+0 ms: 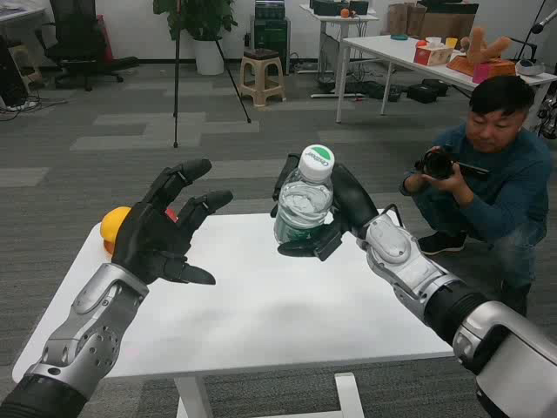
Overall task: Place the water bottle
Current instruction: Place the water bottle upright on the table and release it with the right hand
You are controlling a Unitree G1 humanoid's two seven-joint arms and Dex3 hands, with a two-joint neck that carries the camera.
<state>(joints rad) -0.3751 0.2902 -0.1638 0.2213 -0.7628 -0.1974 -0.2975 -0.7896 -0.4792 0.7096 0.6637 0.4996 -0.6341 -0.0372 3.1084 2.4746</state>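
Observation:
A clear water bottle (305,202) with a white cap and green label is gripped by my right hand (341,218), which wraps it from behind and the right side. It hangs above the white table (278,313), near the far edge, leaning a little. My left hand (165,228) hovers over the table's left part with its fingers spread and nothing in it, about a hand's width left of the bottle.
An orange fruit (113,225) and something red lie at the table's far left, partly hidden behind my left hand. A person (487,165) crouches beyond the table's right corner holding a camera. A tripod, stool and tables stand farther back.

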